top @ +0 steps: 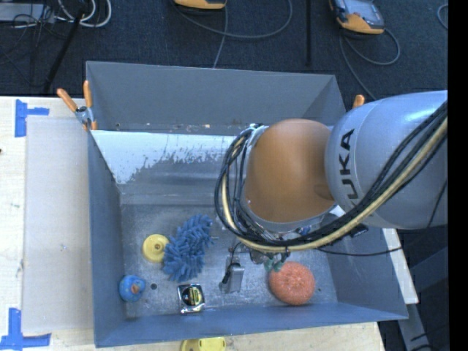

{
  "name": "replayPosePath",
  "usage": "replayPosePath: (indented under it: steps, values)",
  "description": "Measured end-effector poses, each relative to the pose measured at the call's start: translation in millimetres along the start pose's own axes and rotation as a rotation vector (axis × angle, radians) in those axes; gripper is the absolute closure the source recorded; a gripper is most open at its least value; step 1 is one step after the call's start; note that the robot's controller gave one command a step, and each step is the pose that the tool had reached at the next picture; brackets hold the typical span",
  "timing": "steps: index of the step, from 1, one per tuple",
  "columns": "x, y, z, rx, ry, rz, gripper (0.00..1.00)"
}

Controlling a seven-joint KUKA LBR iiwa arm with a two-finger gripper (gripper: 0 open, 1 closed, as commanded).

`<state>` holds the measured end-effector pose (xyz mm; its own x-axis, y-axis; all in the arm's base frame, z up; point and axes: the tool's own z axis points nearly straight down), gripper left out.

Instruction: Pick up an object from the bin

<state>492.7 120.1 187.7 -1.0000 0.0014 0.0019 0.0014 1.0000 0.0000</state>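
Grey sheet metal makes up the bin (pixel 183 189), with sloped walls and a speckled, flat floor on which five loose things lie, one of each kind.

Farthest left, near the front corner, sits a small blue round toy (pixel 131 288) with an orange spot on top. Just behind it and to the right lies a yellow round piece (pixel 154 247), smooth and disc-like with a raised middle. Touching its right edge is a blue shaggy duster head (pixel 186 246), soft and made of many stubby strands, lying at a slant. In front of the duster's lower end, close to the front wall, lies a small tape measure (pixel 191 297) with a black and yellow case and a shiny rim.

Right of these the gripper (pixel 254 270) hangs low over the floor, beneath the smooth orange cover (pixel 289 170) and a loop of black and pale cables (pixel 228 196) on the arm (pixel 387 159). Its fingers (pixel 232 276) stand spread apart, with bare floor and no object between them. The left one is a grey metal blade near the tape measure and the duster.

Just beside the right finger, towards the front right corner, rests an orange ball (pixel 292 282), round and rough like sponge. It is the nearest thing to the gripper and lies free.
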Motion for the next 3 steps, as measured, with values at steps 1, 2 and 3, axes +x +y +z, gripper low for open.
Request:
replayPosePath:
  steps: [1, 2, 3]
  values:
    - [-13.3, 22.4, 46.5, -0.001, -0.005, 0.085, 0.00]
    - [-17.1, 28.3, 58.4, 0.000, -0.002, 0.101, 0.00]
    - [-12.8, 104.2, 75.4, 0.000, -0.001, -0.086, 1.00]
